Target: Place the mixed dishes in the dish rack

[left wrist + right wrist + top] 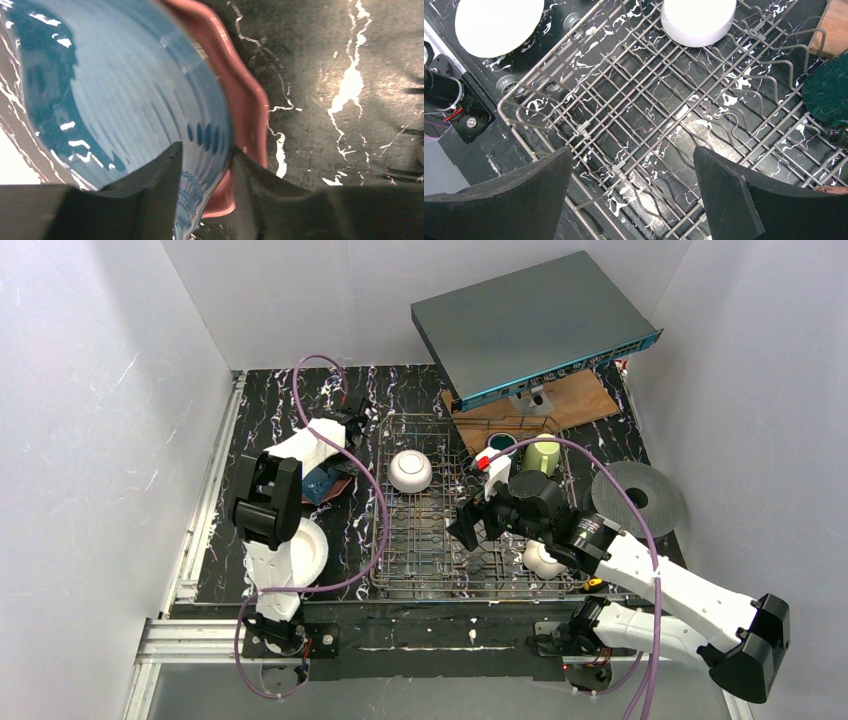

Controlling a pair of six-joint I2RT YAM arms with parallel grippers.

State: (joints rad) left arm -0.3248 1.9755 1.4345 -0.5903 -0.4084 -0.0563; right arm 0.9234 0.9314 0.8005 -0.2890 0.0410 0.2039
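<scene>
While walls [100, 390] ring the marbled table [270, 405], left jaws seemingly grip the blue plate [125, 85], right jaws gape.

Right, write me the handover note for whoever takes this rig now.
Left gripper: shut on the rim of the dark blue plate, which lies on the pink scalloped plate, left of the dish rack.
Right gripper: open, empty, above the dish rack.
Done: white bowl, teal mug and green mug sit in the dish rack. A white dish at its near right corner is half hidden.
Left to load: dark blue plate, pink scalloped plate, cream plate.
</scene>
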